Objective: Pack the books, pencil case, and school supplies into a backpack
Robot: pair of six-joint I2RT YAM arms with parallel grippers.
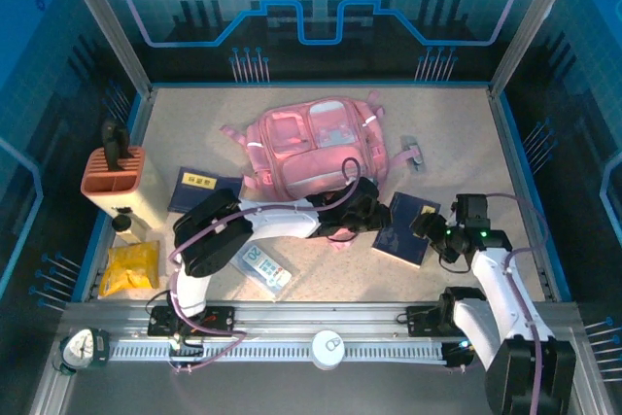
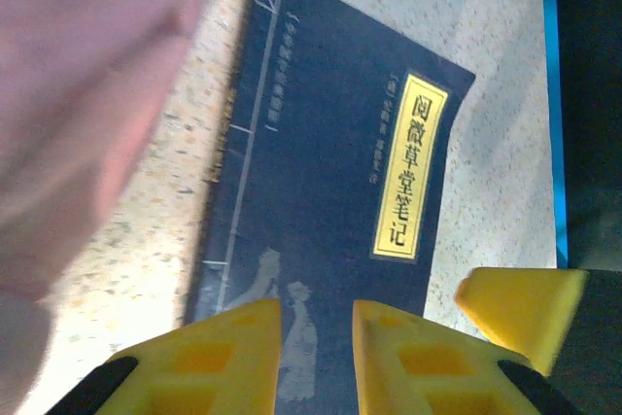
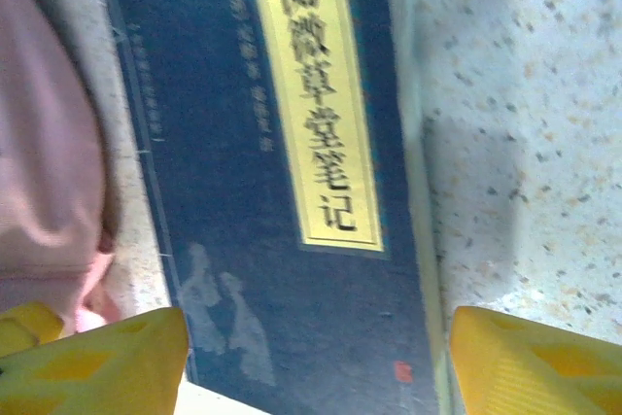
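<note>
We see the navy book (image 3: 253, 240) flat, long axis near-to-far; right hand (image 3: 316, 362) spread wide astride it, left hand (image 2: 316, 362) narrowly parted.

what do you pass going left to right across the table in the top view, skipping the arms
orange holder → navy book with the label → pink backpack → second navy book
</note>
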